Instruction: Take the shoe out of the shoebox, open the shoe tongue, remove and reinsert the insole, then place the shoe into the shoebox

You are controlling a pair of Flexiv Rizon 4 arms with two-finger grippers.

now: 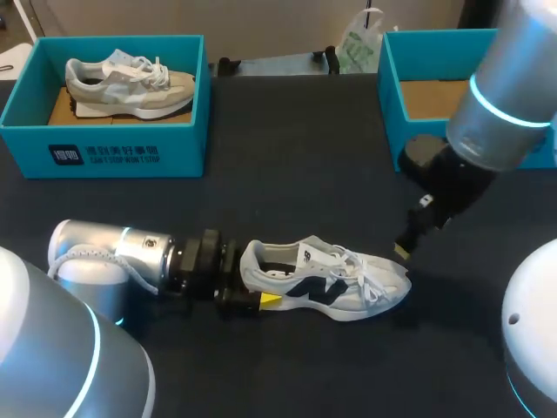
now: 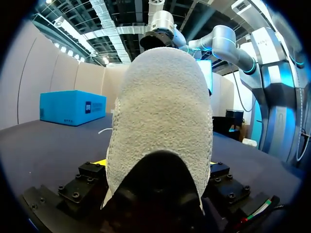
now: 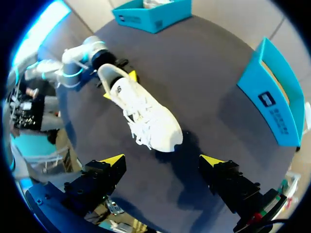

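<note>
Closest in, the left fingers (image 1: 270,300) are clamped on the heel of the white shoe (image 1: 326,280), one yellow tip on each side of it. The shoe lies on its sole on the dark tabletop (image 1: 287,174), toe pointing away from those fingers. So the first step looks done: the shoe is out of its box. The laces look done up and lie loose over the tongue, which I would say is not yet pulled open. Whether the insole sits inside I cannot tell from the dark opening. By my reckoning the tongue, the insole out and in, and the return to the box are all left.

Just past the toe, the right fingers (image 3: 114,159) hang above the tabletop, spread wide and holding nothing, with the shoe's toe ahead of them. They have bare cloth all round them and open room to come down on the laces.

Farther off, beyond the right fingers, stands the blue shoebox (image 1: 389,78). What I can see of its floor is bare, and its upright walls are the edge to clear on the way back. Well away from both sets of fingers, a second blue box (image 1: 104,152) holds a grey shoe (image 1: 130,83).
</note>
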